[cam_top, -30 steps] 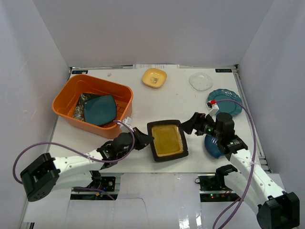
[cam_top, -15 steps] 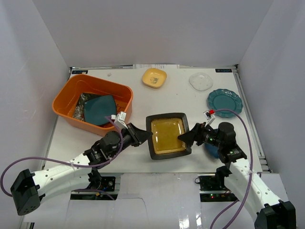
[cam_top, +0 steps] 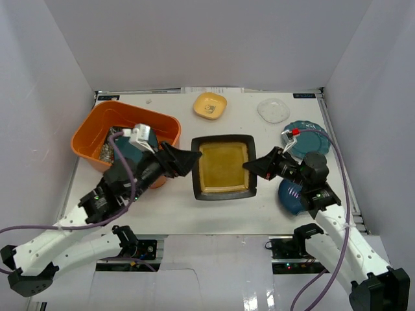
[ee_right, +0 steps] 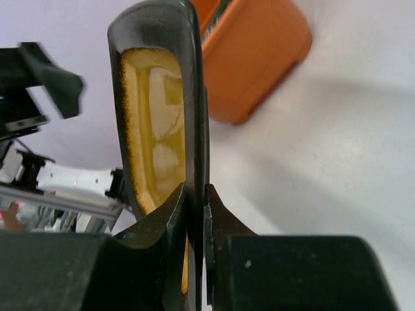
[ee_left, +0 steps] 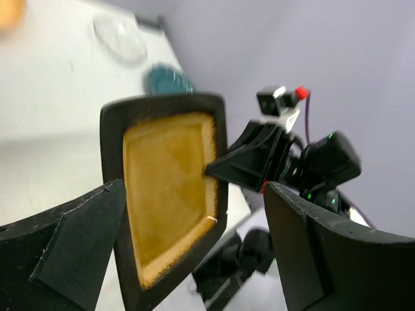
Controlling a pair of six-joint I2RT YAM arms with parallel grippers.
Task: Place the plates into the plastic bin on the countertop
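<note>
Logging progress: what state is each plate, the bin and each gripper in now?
Black-rimmed mustard square plate: lifted, gripped at its right rim.
Right gripper: shut on it.
Left gripper: open, beside its left edge.
Orange plastic bin: partly filled.
Small yellow square dish: on countertop.
Clear round plate: on countertop.
Teal scalloped round plate: on countertop.
Blue plate: on countertop.

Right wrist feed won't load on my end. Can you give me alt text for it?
The right pincer is shut on the rim of a black-edged mustard plate, seen edge-on. The orange bin sits beyond it.
</note>
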